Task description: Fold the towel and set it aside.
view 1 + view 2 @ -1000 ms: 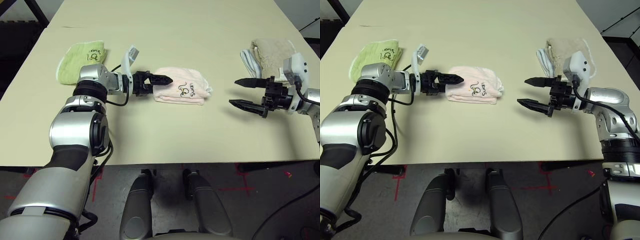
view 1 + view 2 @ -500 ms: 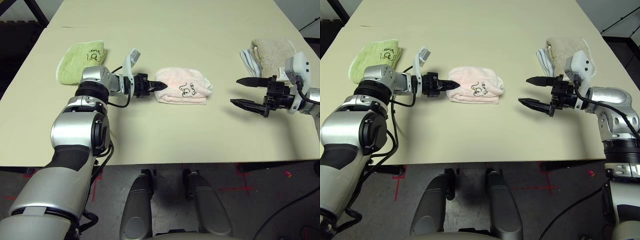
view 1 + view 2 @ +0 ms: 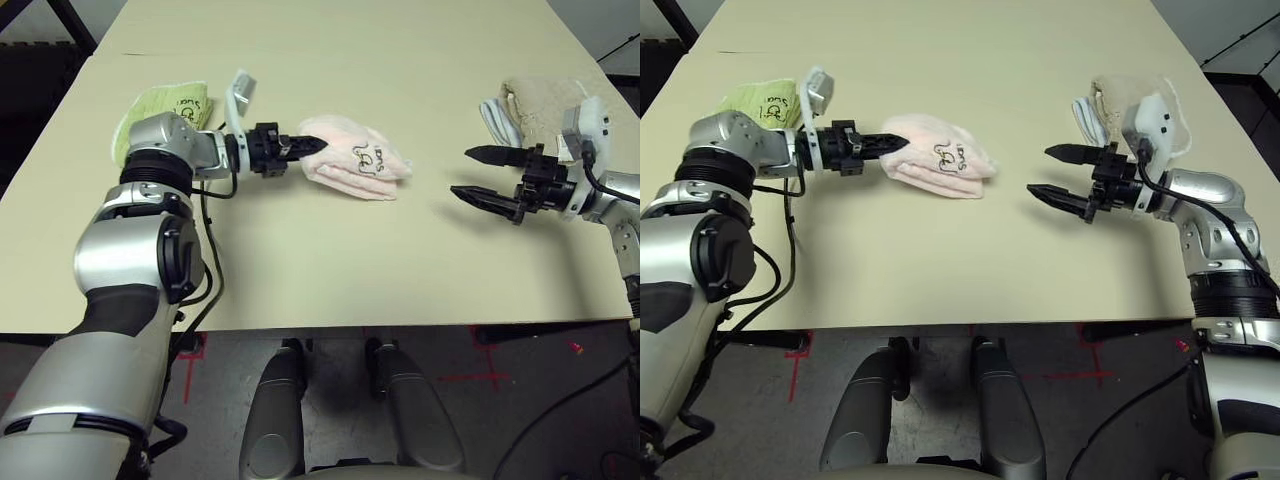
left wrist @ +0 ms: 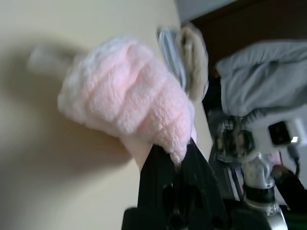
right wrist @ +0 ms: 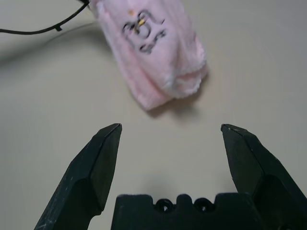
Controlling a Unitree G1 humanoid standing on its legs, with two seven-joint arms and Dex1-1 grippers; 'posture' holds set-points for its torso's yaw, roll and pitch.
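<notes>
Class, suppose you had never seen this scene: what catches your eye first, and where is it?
The folded pink towel at mid-table, one end pinched in the shut left gripper. To its right the right gripper hangs wide open, pointing at it. A lime-green towel and a beige towel flank them.

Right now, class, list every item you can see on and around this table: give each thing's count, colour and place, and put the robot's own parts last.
pink towel: one, pale pink with dark embroidery, folded, middle of the table, one end pinched and raised by the left claw.
green towel: one, lime green, folded, on the table's left side behind the left arm.
beige towel: one, beige with white edge, folded, on the table's right side behind the right arm.
table: one, cream.
left claw: one, black, shut on the pink towel's end.
right claw: one, black, open, right of the pink towel, apart from it.
</notes>
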